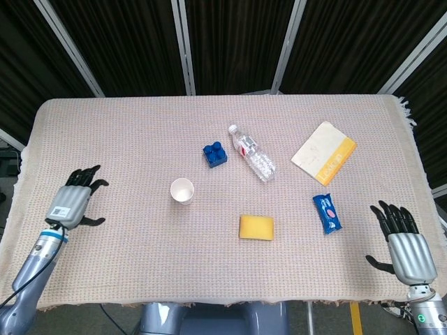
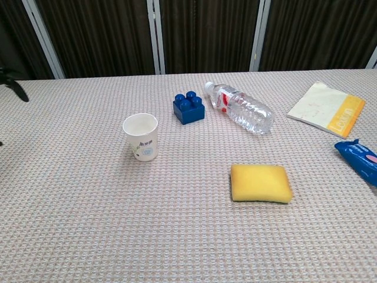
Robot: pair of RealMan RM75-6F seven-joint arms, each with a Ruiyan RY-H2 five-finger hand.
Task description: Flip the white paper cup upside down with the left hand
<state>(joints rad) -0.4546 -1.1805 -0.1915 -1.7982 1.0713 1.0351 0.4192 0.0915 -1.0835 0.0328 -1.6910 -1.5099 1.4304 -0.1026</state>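
Observation:
The white paper cup [image 1: 181,190] stands upright with its mouth up, left of the table's middle; in the chest view the cup [image 2: 141,137] shows a small print on its side. My left hand [image 1: 72,202] is over the table's left part, well to the left of the cup, fingers spread and empty. Only a dark fingertip [image 2: 14,87] of it shows at the chest view's left edge. My right hand [image 1: 404,245] hovers at the near right corner, fingers apart, holding nothing.
A blue toy brick [image 1: 215,153] and a clear plastic bottle [image 1: 253,153] lying on its side are behind the cup. A yellow sponge [image 1: 256,227], a blue snack packet [image 1: 327,213] and a white and yellow booklet [image 1: 323,153] lie to the right.

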